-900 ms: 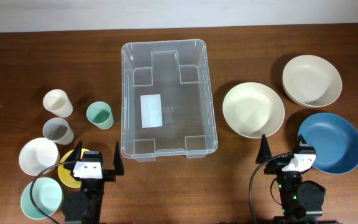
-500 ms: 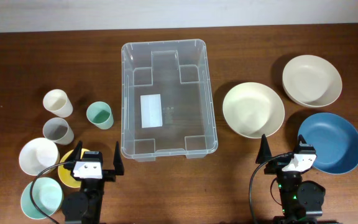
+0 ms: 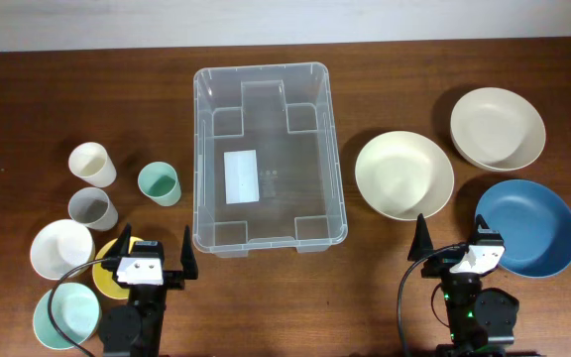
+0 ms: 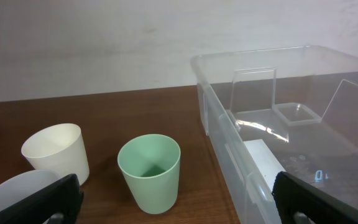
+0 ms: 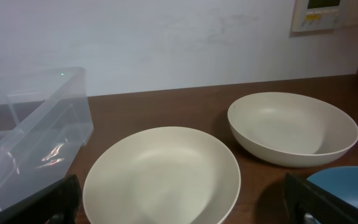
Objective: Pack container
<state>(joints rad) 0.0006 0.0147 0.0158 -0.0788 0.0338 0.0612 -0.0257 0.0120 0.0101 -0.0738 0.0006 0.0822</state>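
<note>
The big clear plastic box [image 3: 300, 174] sits empty in the middle (nothing packed yet), round bowls [image 3: 403, 175] and little cups [image 3: 158, 183] wait beside it, and the left gripper [image 3: 156, 244] and right gripper [image 3: 452, 238] stand spread wide, empty.

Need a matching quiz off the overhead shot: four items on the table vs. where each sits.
Items:
1. container
2. green cup
3. blue bowl
4. cream bowl

Places:
A. far right, towards the front
B. in the middle
C. just left of the container
D. just right of the container

Pairs: 1-B, 2-C, 3-A, 4-D
</note>
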